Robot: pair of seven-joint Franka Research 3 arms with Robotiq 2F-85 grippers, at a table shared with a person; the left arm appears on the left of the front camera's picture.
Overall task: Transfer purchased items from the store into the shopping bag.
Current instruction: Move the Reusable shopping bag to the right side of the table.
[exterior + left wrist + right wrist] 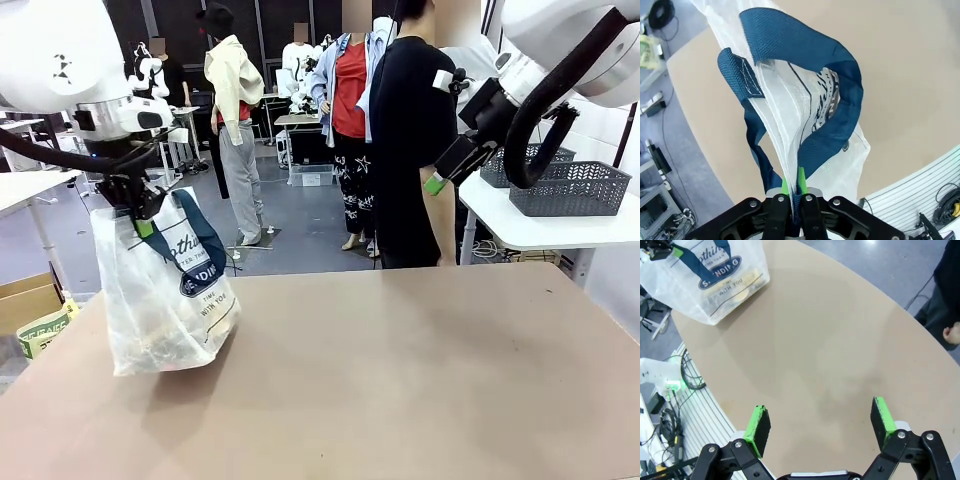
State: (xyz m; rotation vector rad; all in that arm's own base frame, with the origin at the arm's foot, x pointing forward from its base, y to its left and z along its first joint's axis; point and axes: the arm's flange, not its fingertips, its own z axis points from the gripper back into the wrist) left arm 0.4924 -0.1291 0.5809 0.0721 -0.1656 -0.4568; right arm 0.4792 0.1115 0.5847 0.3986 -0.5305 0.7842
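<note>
- At the tabletop's (400,380) left side, your left hand (143,215) is pinching the shopping bag (165,300) by its navy strap handle (840,100), jaws closed tight on it.
- The bag is hanging from that hand with its bottom a little above the tabletop, and yellowish items (742,287) are showing faintly through its plastic.
- Your right hand (820,422) is hovering above bare tabletop with its jaws spread wide, holding nothing.
- Beyond the far edge, a person (410,140) is standing.
</note>
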